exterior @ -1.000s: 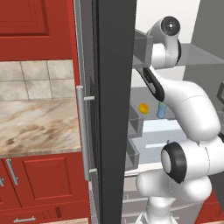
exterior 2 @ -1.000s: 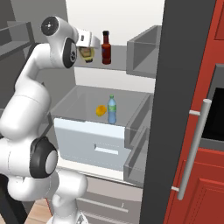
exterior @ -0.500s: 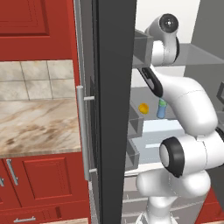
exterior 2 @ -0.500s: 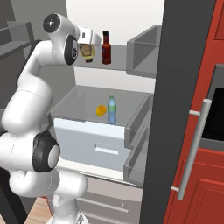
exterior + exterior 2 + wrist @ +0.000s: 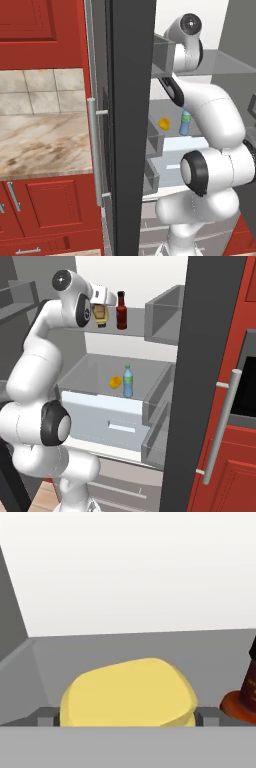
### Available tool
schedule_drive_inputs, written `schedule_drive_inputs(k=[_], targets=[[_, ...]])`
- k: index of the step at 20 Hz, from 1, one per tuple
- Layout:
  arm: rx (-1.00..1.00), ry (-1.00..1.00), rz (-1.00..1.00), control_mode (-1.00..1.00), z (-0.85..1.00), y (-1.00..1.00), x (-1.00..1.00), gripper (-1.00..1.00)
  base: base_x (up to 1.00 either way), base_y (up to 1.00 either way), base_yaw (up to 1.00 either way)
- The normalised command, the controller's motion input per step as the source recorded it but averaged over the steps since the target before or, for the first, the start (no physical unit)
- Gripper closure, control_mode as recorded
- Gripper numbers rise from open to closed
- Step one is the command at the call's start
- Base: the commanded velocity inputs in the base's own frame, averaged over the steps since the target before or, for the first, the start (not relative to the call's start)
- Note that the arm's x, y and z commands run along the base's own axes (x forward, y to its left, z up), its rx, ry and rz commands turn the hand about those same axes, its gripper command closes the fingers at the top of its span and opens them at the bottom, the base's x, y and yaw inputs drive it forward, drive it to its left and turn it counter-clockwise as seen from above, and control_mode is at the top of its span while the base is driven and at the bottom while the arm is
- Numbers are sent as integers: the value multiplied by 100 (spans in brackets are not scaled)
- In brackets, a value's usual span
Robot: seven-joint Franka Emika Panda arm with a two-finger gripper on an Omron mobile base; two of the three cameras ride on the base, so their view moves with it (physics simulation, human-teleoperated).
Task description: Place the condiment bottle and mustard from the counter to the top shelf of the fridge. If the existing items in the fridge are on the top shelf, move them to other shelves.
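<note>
The pincer [image 5: 127, 721] is closed on the mustard [image 5: 129, 693], which it now holds over the fridge's top shelf [image 5: 137, 335] just beside the condiment bottle [image 5: 121, 310]. Since a moment ago the arm has barely shifted. The blue bottle [image 5: 128, 381] and orange fruit [image 5: 115, 382] sit a shelf lower, so the task looks nearly finished.

Even flat rendered light, sharp, soft shadows

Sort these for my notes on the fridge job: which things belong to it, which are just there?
Job: mustard, condiment bottle, fridge, counter, blue bottle, orange fruit.
Just there: red cabinets, tiled backsplash.
</note>
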Motion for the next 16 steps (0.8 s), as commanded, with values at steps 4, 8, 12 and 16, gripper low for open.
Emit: schedule_drive_inputs(k=[4,8,12,16], targets=[[0,0,0,-100,0,0,15,-100,0,0,0],[0,0,0,-100,0,0,7,-100,0,0,0],[0,0,0,-100,0,0,-21,-100,0,0,0],[0,-1,0,-100,0,0,-24,-100,0,0,0]])
